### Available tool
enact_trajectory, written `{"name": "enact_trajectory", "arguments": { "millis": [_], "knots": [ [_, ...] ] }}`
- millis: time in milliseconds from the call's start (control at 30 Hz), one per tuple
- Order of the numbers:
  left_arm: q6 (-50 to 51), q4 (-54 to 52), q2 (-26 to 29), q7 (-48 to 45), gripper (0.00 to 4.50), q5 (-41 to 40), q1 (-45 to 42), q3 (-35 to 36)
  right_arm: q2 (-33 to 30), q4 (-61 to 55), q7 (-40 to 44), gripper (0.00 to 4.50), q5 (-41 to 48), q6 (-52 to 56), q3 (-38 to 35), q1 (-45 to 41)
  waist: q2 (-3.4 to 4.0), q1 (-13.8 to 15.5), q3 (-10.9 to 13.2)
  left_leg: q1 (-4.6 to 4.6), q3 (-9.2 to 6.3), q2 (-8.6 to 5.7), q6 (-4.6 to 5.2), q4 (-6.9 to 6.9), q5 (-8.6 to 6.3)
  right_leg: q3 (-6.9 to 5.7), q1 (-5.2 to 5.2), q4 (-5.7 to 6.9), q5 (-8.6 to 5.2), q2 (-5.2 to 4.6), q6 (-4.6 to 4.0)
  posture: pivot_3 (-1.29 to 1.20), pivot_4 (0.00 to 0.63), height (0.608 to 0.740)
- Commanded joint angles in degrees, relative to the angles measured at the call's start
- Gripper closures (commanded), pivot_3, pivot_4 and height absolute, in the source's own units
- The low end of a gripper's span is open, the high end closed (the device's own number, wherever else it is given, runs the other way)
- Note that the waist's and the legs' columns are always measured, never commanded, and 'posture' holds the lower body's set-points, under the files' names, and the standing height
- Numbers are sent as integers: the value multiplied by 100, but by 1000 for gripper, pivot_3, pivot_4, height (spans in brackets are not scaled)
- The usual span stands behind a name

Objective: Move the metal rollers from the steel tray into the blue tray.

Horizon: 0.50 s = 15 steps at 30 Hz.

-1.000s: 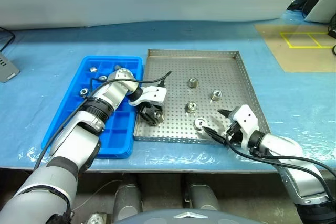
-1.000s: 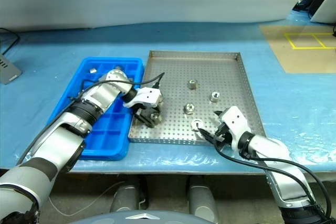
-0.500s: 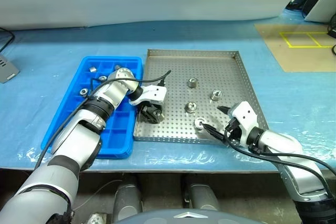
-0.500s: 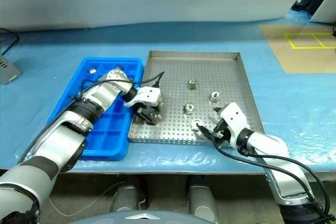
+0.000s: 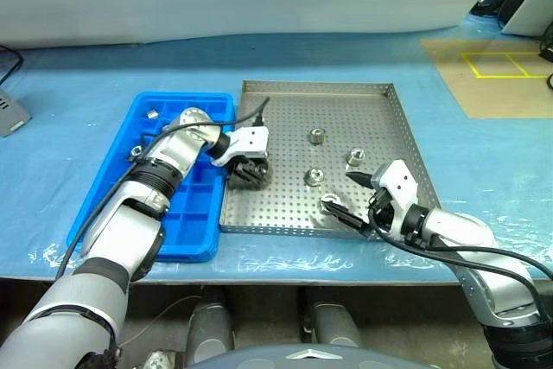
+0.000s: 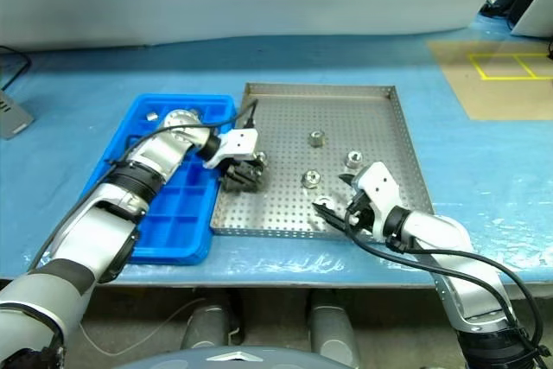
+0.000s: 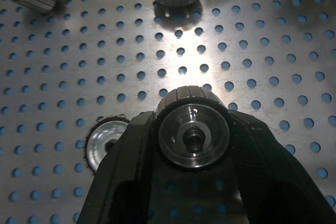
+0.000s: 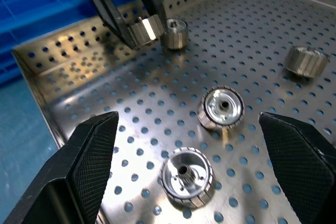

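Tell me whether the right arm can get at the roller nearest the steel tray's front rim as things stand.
Probably yes. The right gripper stands open just over that roller, its fingers on either side, with bare steel tray around it. The left gripper, holding another roller, is off to the side.

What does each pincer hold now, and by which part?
The left pincer grips one metal roller by its ribbed sides. The right pincer is open and holds nothing.
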Motion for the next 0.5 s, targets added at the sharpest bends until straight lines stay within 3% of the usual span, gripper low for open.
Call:
{"name": "enact_trajectory", "arguments": {
  "millis": [33, 233, 400, 500],
  "knots": [
    [564, -619, 245, 81, 2736, -452, 79, 526, -58, -288, 1, 0, 328, 391, 23, -521, 0, 2, 1, -1, 1, 0, 0, 0, 0, 0, -1, 1, 0, 0, 0, -345, 150, 740],
    [1803, -3317, 799, 516, 2736, -833, 1598, 959, 293, 192, 116, 0, 638, 861, 497, -2252, 1, 2, 6, 8, -6, 3, -3, -12, 2, 7, -6, 9, -5, -1, -8, -266, 150, 740],
    [2276, -3474, 1385, 841, 2736, -1358, 1900, 1755, 1076, 1517, 177, 0, 242, 151, 925, -3333, 1, 53, 13, 2, 3, 5, -38, -24, 23, -14, -21, 33, -10, 8, -18, -146, 150, 740],
    [2223, -3352, 1805, 1179, 2736, -1442, 2128, 2299, 1481, 2032, 383, 0, 105, -255, 1187, -3561, 2, 118, 14, 2, -1, 5, -41, -32, 25, -13, -23, 31, -11, 6, -20, -67, 150, 740]
  ]
}}
